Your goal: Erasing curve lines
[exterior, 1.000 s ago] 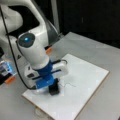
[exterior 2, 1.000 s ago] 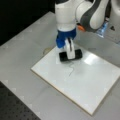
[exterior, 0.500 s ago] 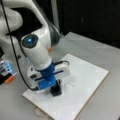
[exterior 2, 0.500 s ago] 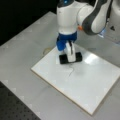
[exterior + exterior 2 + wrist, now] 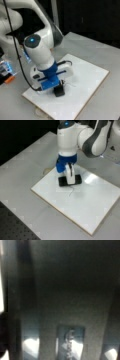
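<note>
Curve lines (image 5: 71, 192) just beside eraser (image 5: 70, 180); arm vertical, fingers (image 5: 70, 176) gripping eraser.

The white board (image 5: 82, 202) looks smooth and glossy, with a wood-coloured edge, lying on a matt grey table (image 5: 22, 170), while the arm's white shell (image 5: 40, 52) above the board shines like plastic.

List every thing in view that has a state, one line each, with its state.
gripper: down at the board, shut on the eraser.
eraser: black block, held, pressed flat on the board.
curve lines: faint thin stroke, not erased, just beside the eraser toward a front view's bottom.
board: white, lying flat on the table.
</note>
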Controlling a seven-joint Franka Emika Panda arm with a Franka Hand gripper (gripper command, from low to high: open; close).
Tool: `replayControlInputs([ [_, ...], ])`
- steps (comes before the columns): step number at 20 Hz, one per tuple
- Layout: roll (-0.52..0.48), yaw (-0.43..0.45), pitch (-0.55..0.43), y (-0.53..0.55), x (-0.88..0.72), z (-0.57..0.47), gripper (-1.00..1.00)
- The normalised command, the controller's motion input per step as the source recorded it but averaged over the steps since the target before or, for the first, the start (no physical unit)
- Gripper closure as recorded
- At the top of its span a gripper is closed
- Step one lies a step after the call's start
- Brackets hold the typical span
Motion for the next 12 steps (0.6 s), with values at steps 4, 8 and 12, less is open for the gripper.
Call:
replayControlInputs([
  [4,0.084,-0.062,-0.124,0.22,0.17,-0.37,1.0],
  [8,0.094,-0.056,-0.091,0.26,0.25,-0.41,1.0],
  [12,0.093,-0.065,-0.047,0.25,0.3,-0.42,1.0],
])
